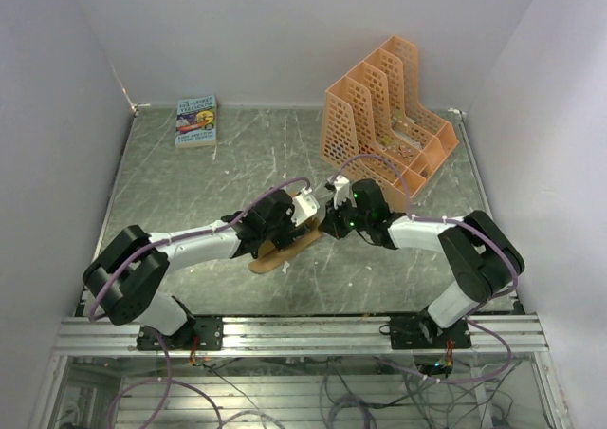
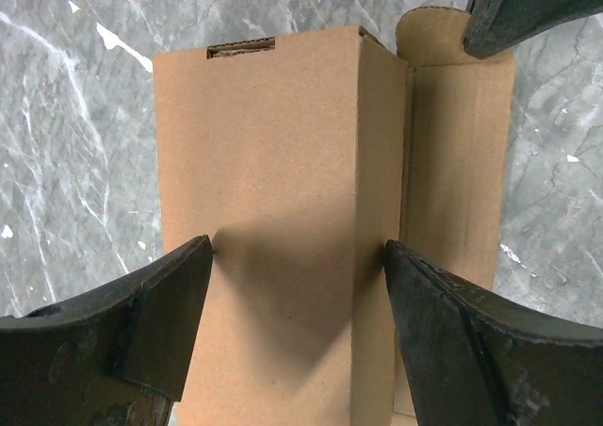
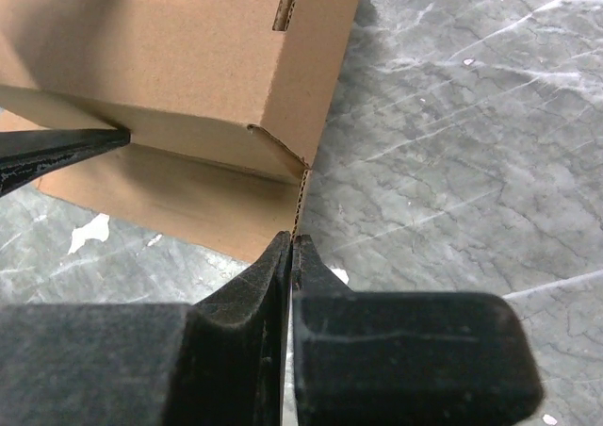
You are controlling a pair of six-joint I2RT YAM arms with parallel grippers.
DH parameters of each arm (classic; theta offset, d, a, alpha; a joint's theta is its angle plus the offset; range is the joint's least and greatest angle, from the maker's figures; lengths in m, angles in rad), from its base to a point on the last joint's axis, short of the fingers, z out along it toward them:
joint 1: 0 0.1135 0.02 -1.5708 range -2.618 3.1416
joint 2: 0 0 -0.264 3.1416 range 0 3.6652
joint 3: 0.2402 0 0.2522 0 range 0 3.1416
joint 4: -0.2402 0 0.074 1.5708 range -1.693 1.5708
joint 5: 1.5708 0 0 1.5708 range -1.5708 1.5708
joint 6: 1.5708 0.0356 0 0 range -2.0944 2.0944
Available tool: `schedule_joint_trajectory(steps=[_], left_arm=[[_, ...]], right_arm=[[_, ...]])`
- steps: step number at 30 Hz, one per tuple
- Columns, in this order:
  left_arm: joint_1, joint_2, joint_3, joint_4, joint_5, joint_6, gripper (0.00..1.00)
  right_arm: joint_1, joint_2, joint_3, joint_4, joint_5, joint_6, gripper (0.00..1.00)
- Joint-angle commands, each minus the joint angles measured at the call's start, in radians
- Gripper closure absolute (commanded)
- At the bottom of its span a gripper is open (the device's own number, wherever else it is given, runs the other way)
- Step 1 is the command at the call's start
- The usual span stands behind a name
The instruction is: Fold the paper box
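From above: a grey marble-patterned worktop inside white walls. Both arms reach in from the near edge and meet over its middle. The paper box, plain tan cardboard, lies there under their wrists, with only its near end showing. The left tool and the right tool sit close together above it. An orange rack stands at the far right, well apart. A small printed book lies at the far left corner.

Left wrist camera: the paper box fills the middle. It is partly folded, with a raised body and a flat panel lying beside it on the right. The left tool is spread wide and grasps the raised body across its width, one fingertip over its top face and the other at its right side. A rounded tab shows at the far right corner, with a dark finger of the right tool over it.

Right wrist camera: the right tool is clenched tight, fingers pressed together. Their tips meet at the corner edge of the box's lower flap. Whether they nip the cardboard cannot be told. The box rises at the upper left. A left finger touches its fold line.
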Motion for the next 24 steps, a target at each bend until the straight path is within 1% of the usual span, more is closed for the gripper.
schedule_joint_trajectory(steps=[1,5,8,12,16,18,19,21,22,24], left_arm=[[-0.002,0.004,0.039,-0.020,0.024,-0.005,0.16],[-0.002,-0.029,0.034,0.009,0.084,-0.015,0.16],[0.000,-0.049,0.074,-0.013,0.133,-0.064,0.13],[0.005,-0.044,0.150,-0.079,0.197,-0.138,0.10],[0.051,-0.027,0.210,-0.110,0.257,-0.266,0.10],[0.090,-0.002,0.240,-0.137,0.293,-0.327,0.16],[0.109,0.013,0.247,-0.143,0.310,-0.348,0.23],[0.144,0.055,0.256,-0.157,0.349,-0.382,0.43],[0.160,0.075,0.260,-0.165,0.360,-0.405,0.49],[0.182,0.111,0.266,-0.174,0.367,-0.435,0.52]], right_arm=[[0.014,-0.021,0.009,-0.001,0.027,-0.029,1.00],[0.016,0.007,0.024,-0.025,0.041,-0.027,1.00],[0.016,0.025,0.031,-0.033,0.053,-0.028,1.00],[0.016,0.030,0.035,-0.039,0.063,-0.027,1.00],[0.016,0.039,0.039,-0.045,0.066,-0.026,1.00],[0.016,0.039,0.039,-0.045,0.064,-0.025,1.00],[0.015,0.039,0.039,-0.045,0.063,-0.025,1.00],[0.016,0.036,0.038,-0.045,0.063,-0.026,1.00],[0.016,0.034,0.037,-0.045,0.062,-0.028,1.00],[0.016,0.032,0.036,-0.044,0.062,-0.031,1.00]])
